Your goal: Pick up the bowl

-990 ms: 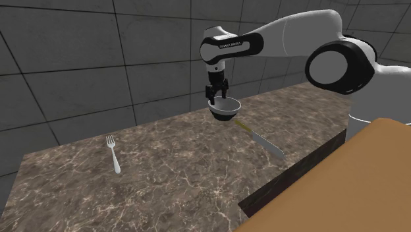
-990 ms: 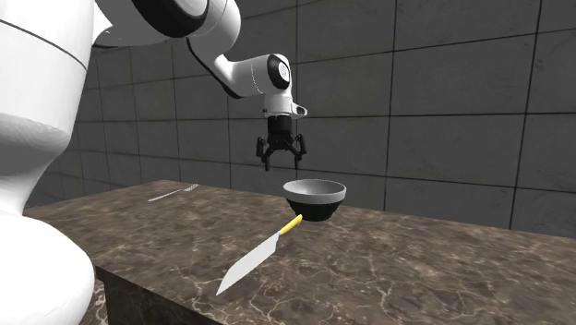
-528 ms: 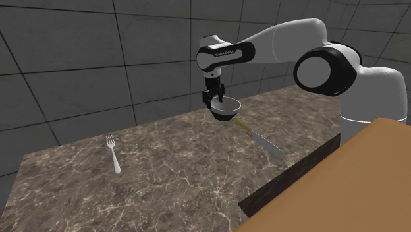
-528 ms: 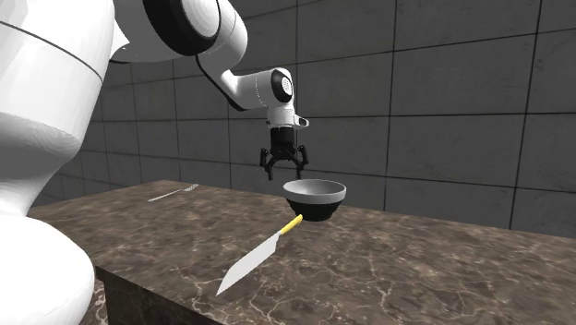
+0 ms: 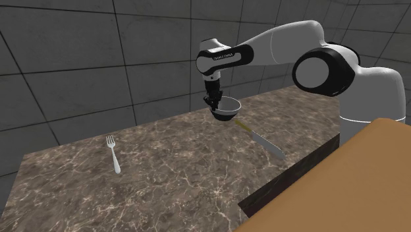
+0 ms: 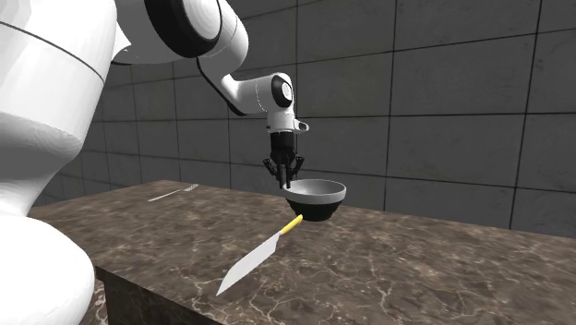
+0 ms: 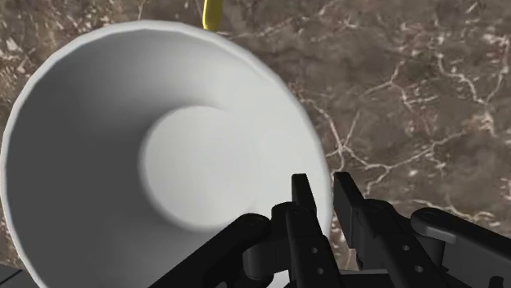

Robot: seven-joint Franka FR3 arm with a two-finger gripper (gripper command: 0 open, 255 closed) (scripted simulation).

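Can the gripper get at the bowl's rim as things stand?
Likely yes: the gripper straddles the rim of the bowl and clasps it, one finger inside, one outside. The knife lies beside it, not in the way.

- Wrist view: bowl (image 7: 164,164) cut off on one side by the picture's edge; part of its rim covered by the gripper (image 7: 323,184).
- Wrist view: knife (image 7: 211,12), blade beyond the edge; yellow handle end visible.
- Second exterior view: fork (image 6: 175,192), tines too small to tell.

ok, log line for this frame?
phase: grasp | gripper: shut on bowl rim, one finger inside, one outside | bowl: upright on counter, not lifted
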